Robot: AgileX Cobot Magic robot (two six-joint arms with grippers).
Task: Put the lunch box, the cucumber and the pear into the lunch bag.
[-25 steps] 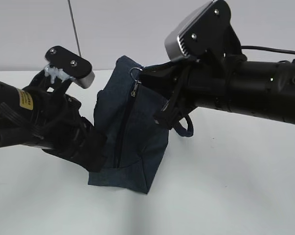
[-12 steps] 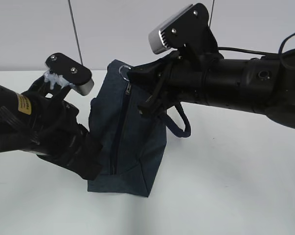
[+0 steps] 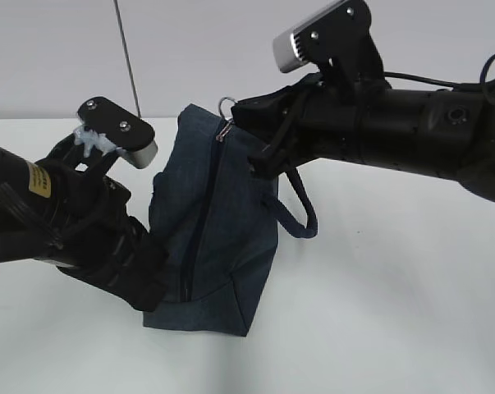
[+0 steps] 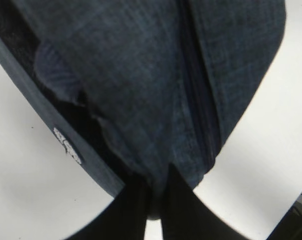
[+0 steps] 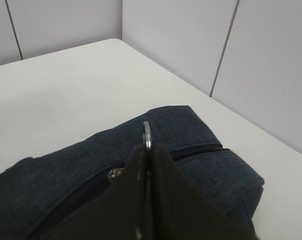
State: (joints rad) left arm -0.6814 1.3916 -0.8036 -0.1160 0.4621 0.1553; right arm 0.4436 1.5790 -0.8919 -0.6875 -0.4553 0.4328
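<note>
The dark navy lunch bag (image 3: 218,222) stands on end on the white table, its long zipper (image 3: 199,220) open along the near face. My right gripper (image 3: 235,115) is shut on the silver ring pull (image 3: 226,104) at the bag's top; in the right wrist view the ring (image 5: 147,131) pokes out between the closed fingers. My left gripper (image 3: 153,287) is shut on a fold of the bag's fabric (image 4: 156,197) at its lower left corner. The looped handle (image 3: 296,209) hangs on the bag's right. The lunch box, cucumber and pear are out of view.
The white table (image 3: 378,312) runs to grey wall panels behind. The right wrist view shows the table's far edge (image 5: 201,95) close to the bag.
My right gripper, holding the ring pull, moved left and then back a little right and up. The bag now stands straighter. My left arm dropped slightly.
</note>
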